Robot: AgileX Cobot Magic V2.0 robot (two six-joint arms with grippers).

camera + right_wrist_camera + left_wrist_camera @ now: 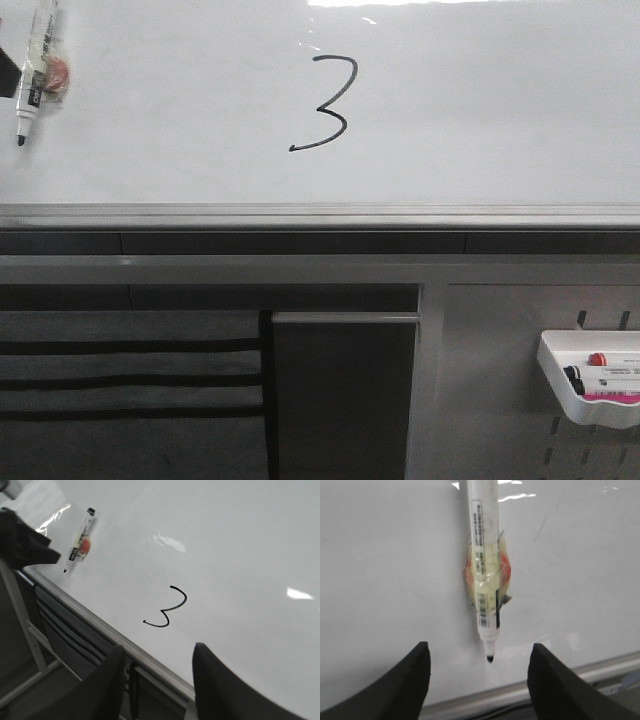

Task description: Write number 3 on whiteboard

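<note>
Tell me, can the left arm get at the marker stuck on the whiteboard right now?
Probably yes. The left pincer is open and lined up on the marker, which sits capless on the whiteboard with its tip toward the fingers. Nothing shows between them. The tape wad around its middle might hinder gripping.

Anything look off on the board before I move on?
The marker hangs uncapped on the whiteboard, toward the left, tip down, stuck on with a yellowish wad around its barrel, no pincer holding it. The 3 is complete, with a long slanted tail. No smears or damage show.
</note>
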